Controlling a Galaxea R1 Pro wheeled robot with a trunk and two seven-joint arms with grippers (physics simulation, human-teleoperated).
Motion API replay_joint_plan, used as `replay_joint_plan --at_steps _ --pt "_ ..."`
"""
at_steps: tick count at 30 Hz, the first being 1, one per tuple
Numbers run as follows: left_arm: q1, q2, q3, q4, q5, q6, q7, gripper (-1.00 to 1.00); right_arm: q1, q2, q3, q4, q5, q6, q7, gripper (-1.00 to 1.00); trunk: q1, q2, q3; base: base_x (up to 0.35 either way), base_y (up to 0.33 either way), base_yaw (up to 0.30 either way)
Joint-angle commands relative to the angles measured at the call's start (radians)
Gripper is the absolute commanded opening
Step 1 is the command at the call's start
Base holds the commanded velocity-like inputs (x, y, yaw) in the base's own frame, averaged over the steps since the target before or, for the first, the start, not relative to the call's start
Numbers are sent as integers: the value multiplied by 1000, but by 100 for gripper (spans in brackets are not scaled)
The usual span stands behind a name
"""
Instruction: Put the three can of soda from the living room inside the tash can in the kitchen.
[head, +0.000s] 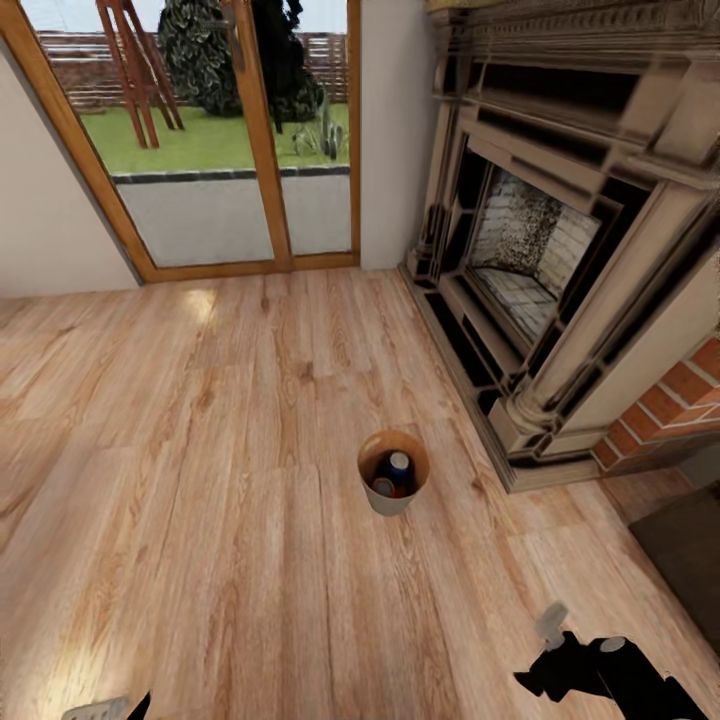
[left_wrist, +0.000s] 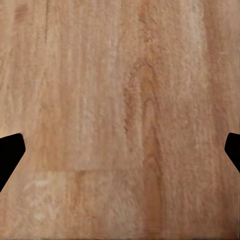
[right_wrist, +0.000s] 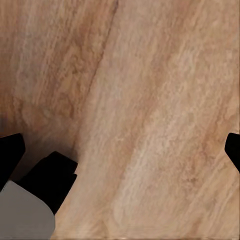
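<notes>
**Bin's on the living room floor with cans already in it**

Biggest thing first: light wood floor everywhere, with the carved fireplace along the right and the wood-framed glass doors at the back looking out onto a garden. So this is the living room, not the kitchen.

Standing upright out on the open floor, near the fireplace base but not touching it, is the trash can. Inside it I can make out a blue soda can and what looks like an orange can tucked beside it. Can't tell if a third is down there.

My guess on handling: the bin looks light and stiff, but glossy inside, so probably slick. Pinching the rim wall seems the best hold, keeping it upright so the loose cans don't roll out.

The right gripper sits low near the floor, well short of the bin. In both wrist views the dark fingertips sit at opposite edges with bare floor between them, so both grippers are spread wide and holding nothing.
</notes>
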Motion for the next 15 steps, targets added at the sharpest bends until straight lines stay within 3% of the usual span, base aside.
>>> replay_joint_plan --at_steps 1,3,4,8,11,15 --pt "0 0 0 10 0 -9 0 100 7 0 -15 5 -3 -5 -2 100 -4 7 3 0 0 0" --pt "0 0 0 26 0 -27 1 100 17 0 -46 20 -10 -18 -11 100 -12 21 10 0 0 0" --pt "1 0 0 45 0 -47 1 100 23 0 -76 44 -14 -35 -35 100 -15 28 13 0 0 0" --pt "1 0 0 91 1 -91 14 100 30 -4 -125 110 -19 -60 -137 100 -31 56 25 0 0 0" --pt "1 0 0 119 0 -114 47 100 33 -10 -151 171 -21 -90 -213 100 -42 77 35 0 0 0" --pt "1 -13 -1 143 -1 -128 87 100 35 -18 -168 240 -22 -184 -272 100 -58 105 47 0 0 0"
